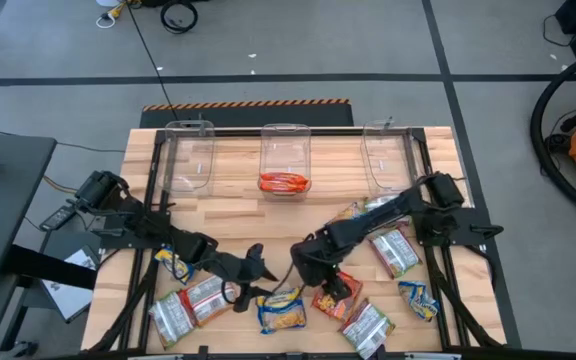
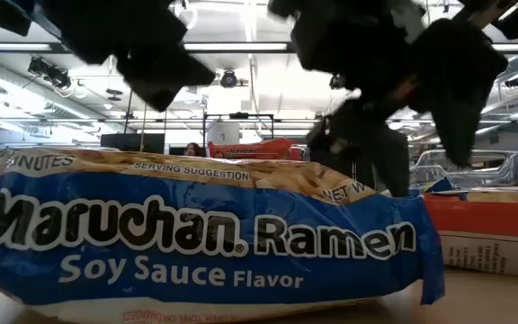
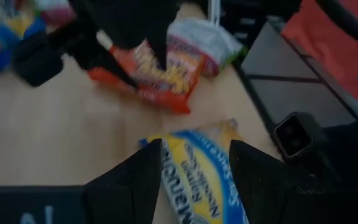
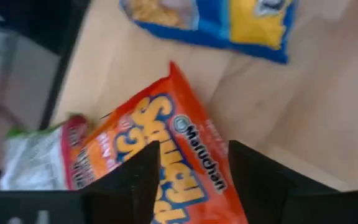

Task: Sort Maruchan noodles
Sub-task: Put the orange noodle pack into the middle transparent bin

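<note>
Several Maruchan packets lie flat on the near half of the wooden table. My left gripper [image 1: 260,268] is open and hovers above a yellow-and-blue soy sauce packet [image 3: 199,186], which also shows in the high view [image 1: 281,310] and fills the low view [image 2: 196,243]. My right gripper [image 1: 330,284] is open, its fingers above an orange-red packet [image 4: 185,168] that shows in the high view [image 1: 338,300] and the left wrist view [image 3: 166,78]. Two orange-red packets lie inside the middle clear bin. My right gripper comes at the orange-red packet from above, pointing down, with its fingers [image 3: 157,53] low over the packet's upper face [image 4: 191,140]. The packet lies flat on the table. Whether the fingers touch it, I cannot tell.
Three clear bins stand along the far edge: left [image 1: 190,155], middle [image 1: 286,150], right [image 1: 386,155]. Silvery packets [image 1: 396,250] [image 1: 368,325] [image 1: 168,318] and yellow-and-blue ones [image 1: 418,298] [image 1: 173,262] lie around both arms. Bare wood [image 1: 248,215] stretches between bins and packets.
</note>
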